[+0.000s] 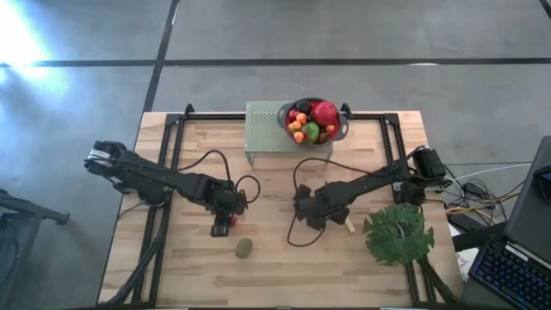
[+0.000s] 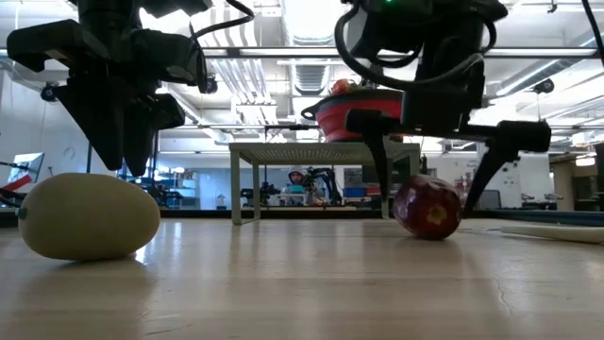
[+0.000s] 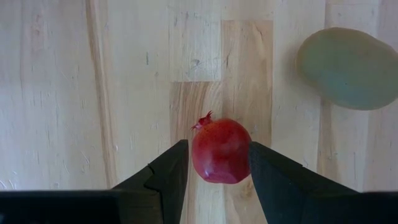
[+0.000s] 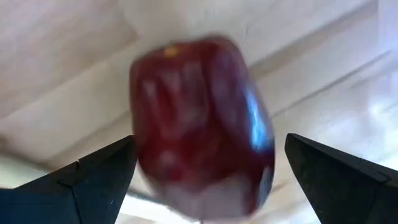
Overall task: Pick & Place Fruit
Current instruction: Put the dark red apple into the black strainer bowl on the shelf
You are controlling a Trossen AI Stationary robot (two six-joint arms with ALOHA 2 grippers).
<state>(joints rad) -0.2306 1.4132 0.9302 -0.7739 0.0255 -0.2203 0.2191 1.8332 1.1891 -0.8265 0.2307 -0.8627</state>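
Two arms, matte black, jointed segments. Left arm (image 1: 155, 176): pale grey fitting at the outer joint, black cable looping off the wrist. Right arm (image 1: 370, 185): bulky black base joint, black cable trailing in a loop. Fingers (image 3: 165, 177) dark, wedge-shaped, flat-faced, slightly glossy edges.

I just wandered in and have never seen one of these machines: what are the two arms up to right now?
They are gathering toy fruit. The left gripper has its part-open fingers above a small red pomegranate-like fruit on the wooden table, with a kiwi lying nearby. The right gripper is open around a dark red apple. A red bowl on a raised green stand already holds several fruits.
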